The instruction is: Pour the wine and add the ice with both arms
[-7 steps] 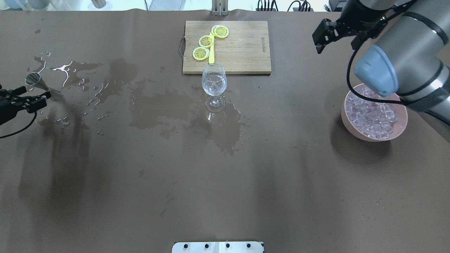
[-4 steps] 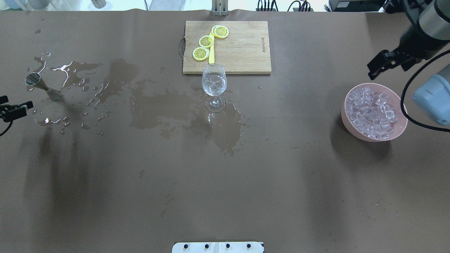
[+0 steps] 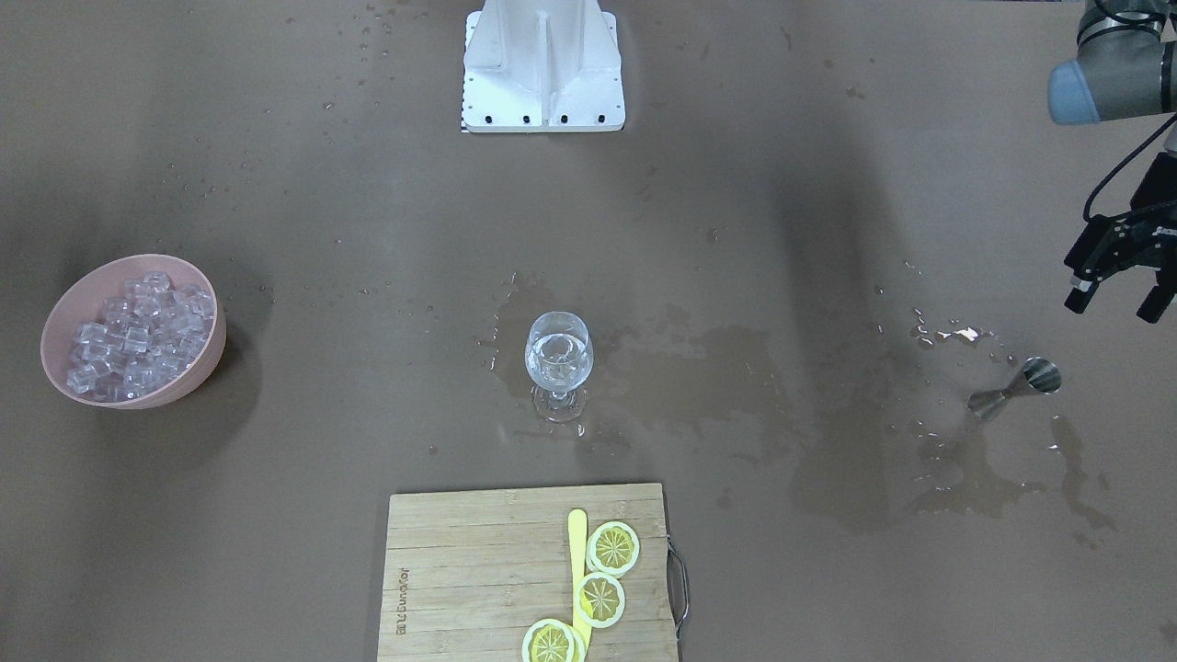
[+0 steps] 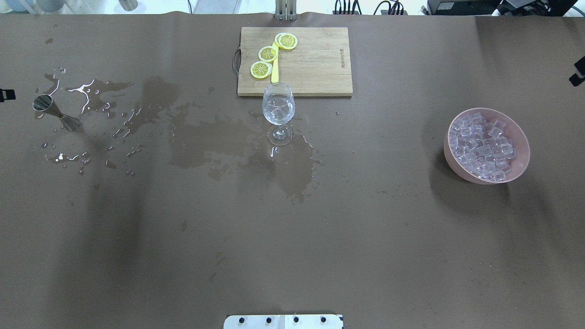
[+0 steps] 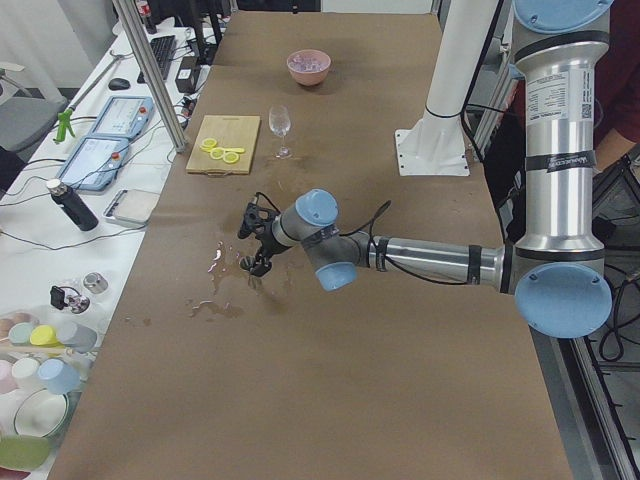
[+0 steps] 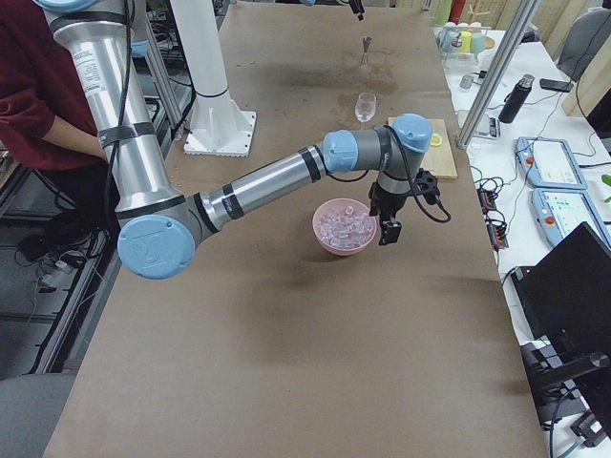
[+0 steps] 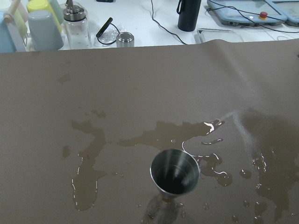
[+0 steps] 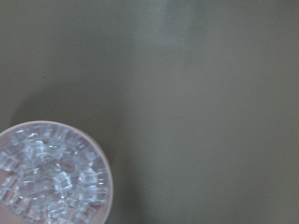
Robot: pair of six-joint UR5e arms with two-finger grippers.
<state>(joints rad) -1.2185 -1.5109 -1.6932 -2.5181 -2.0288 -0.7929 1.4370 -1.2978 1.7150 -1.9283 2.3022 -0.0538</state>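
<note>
A stemmed glass (image 4: 278, 109) stands at mid-table, also visible from the front (image 3: 558, 359). It holds clear contents; I cannot separate wine from cubes in it. The ice (image 4: 484, 146) fills a pink bowl (image 4: 457, 171) on the right, seen again as ice (image 8: 46, 177) in the right wrist view. A steel jigger (image 4: 55, 111) stands upright among puddles, its cup (image 7: 175, 172) looking empty. My left gripper (image 3: 1114, 302) hangs open and empty, apart from the jigger (image 3: 1011, 388). My right gripper (image 6: 389, 229) hovers beside the bowl; whether it is open or shut I cannot tell.
A wooden cutting board (image 4: 315, 68) with four lemon slices (image 4: 268, 53) and a yellow utensil lies behind the glass. Dark wet stains (image 4: 205, 141) spread from the jigger to the glass. The white robot base (image 3: 542, 64) is at the near edge. A person in red (image 6: 29, 86) stands by it.
Both arms have swung outward, almost leaving the overhead view. The left gripper has drawn away from the jigger toward the left edge. The right arm has cleared the bowl.
</note>
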